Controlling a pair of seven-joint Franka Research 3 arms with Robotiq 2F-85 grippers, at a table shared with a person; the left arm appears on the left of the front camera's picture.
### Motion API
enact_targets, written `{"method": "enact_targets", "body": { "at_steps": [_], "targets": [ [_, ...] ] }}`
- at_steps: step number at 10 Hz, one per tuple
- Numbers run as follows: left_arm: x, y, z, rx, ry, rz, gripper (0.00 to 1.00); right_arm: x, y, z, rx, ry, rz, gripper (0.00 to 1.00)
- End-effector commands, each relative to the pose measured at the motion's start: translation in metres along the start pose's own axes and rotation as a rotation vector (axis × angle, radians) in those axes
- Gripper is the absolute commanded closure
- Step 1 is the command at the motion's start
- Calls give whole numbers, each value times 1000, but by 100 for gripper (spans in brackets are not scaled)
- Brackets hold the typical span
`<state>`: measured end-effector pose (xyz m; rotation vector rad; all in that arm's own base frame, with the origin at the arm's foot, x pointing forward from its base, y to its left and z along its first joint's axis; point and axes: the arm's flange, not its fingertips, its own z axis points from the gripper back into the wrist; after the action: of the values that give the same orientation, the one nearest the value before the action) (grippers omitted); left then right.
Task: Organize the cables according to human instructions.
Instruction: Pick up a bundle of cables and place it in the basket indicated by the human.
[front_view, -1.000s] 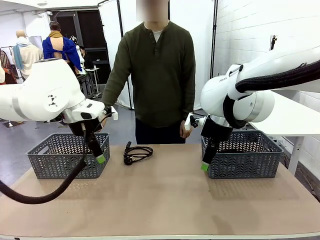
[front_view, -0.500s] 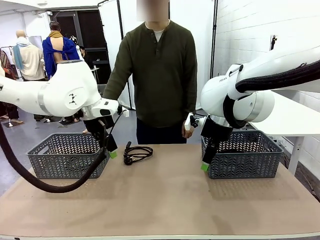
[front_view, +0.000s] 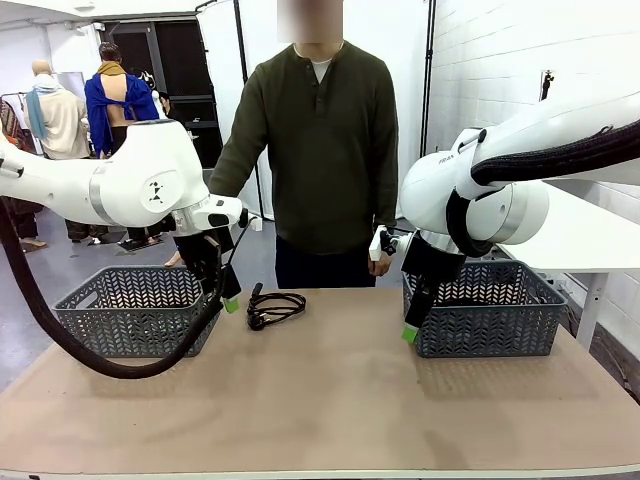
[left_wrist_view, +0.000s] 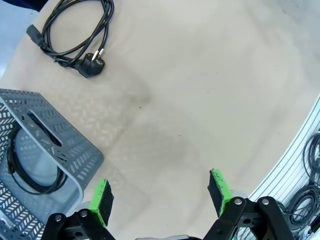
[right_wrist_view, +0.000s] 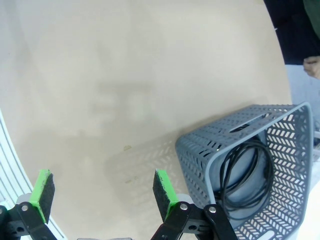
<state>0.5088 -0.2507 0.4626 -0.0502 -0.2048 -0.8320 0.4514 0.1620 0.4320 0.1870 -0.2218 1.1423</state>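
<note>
- Left hand hung jaws apart, empty, between left basket and a coiled cable lying on the surface.
- Right hand jaws apart, empty, beside right basket.
- Each basket held a cable.

A white-painted brick wall is running along the right side of the room, with a small dark fixture sitting on it. White partition panels in black frames are standing at the back beside a dark doorway. A grey floor is stretching behind the tan table. Even, diffuse light is filling the room.
</note>
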Motion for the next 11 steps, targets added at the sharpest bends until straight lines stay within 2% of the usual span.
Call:
{"method": "enact_targets", "body": {
  "at_steps": [1, 7, 11],
  "targets": [
    [-5, -1, 0, 9, -10, -7, 0, -1, 0, 0, 5, 5, 6, 0],
    [0, -1, 0, -1, 1, -1, 0, -1, 0, 0, 5, 5, 6, 0],
    [32, 28, -1, -3, 53, 258, 0, -1, 0, 0, 5, 5, 6, 0]
  ]
}}
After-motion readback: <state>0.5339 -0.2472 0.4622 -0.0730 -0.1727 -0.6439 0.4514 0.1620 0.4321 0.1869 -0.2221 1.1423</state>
